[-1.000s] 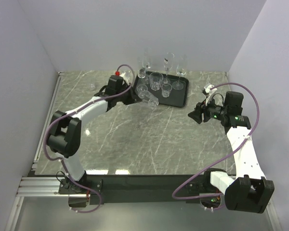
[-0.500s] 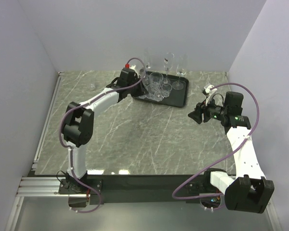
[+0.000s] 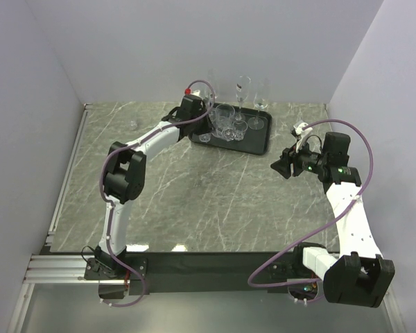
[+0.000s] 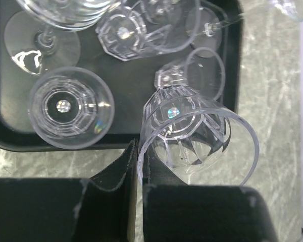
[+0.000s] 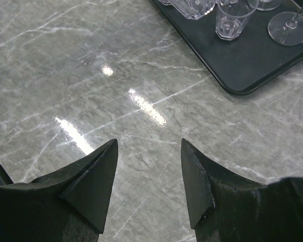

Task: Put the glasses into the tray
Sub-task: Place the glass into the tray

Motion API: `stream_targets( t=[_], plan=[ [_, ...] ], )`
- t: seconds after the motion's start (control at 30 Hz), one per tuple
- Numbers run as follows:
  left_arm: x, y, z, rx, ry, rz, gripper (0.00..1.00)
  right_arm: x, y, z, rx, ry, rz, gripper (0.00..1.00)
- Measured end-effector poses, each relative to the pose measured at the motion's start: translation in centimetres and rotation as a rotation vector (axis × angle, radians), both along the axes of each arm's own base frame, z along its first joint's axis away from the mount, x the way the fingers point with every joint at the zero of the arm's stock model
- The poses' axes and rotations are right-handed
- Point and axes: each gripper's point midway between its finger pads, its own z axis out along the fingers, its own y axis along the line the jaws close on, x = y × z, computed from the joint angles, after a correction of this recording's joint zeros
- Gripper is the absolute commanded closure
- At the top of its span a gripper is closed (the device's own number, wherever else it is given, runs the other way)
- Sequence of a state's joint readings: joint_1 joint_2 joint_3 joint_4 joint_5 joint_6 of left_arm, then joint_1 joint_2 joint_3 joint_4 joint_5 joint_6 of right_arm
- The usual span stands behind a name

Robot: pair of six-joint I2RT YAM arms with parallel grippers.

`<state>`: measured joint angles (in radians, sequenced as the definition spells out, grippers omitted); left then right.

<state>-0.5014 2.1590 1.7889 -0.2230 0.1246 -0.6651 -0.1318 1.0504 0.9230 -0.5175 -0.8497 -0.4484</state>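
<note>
The black tray [image 3: 262,142] lies at the back of the table and holds several clear glasses [image 3: 226,119]; tall stemmed flutes [image 3: 243,88] rise at its far side. My left gripper [image 3: 205,125] is over the tray's left end. In the left wrist view it [image 4: 139,151] is shut on the rim of a faceted tumbler [image 4: 197,133], which is tilted over the tray's edge [image 4: 10,126] beside a small tumbler [image 4: 192,70] and another tumbler [image 4: 70,108]. My right gripper [image 3: 280,166] is open and empty [image 5: 149,146] above bare table, right of the tray [image 5: 252,55].
A small clear object [image 3: 134,125] stands on the marble table far left of the tray. White walls close in the table at the back and both sides. In the right wrist view a small tumbler [image 5: 232,20] and a stemmed glass's foot [image 5: 290,27] stand near the tray's near corner.
My left arm has swung right and back, carrying the tumbler from over the tray's near edge to over its left end. The right arm has not moved.
</note>
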Motion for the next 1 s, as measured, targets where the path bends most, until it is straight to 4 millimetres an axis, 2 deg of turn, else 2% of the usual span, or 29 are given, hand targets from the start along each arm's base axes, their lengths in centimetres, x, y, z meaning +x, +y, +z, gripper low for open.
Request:
stream_targets(
  t=[0.3,0.63,1.0],
  plan=[
    [0.8,0.2,-2.3,0.05,0.025,0.025,1.0,0.0,0.0,0.0,-0.002,-0.002,0.002,0.4],
    [1.4,0.3,-3.4,0.085,0.025,0.04,0.98,0.0,-0.1,-0.1,-0.003,-0.003,-0.002,0.4],
    [2.2,0.1,-3.6,0.103,0.011,0.046,0.83,0.1,-0.2,-0.1,-0.004,-0.003,-0.003,0.4]
  ],
)
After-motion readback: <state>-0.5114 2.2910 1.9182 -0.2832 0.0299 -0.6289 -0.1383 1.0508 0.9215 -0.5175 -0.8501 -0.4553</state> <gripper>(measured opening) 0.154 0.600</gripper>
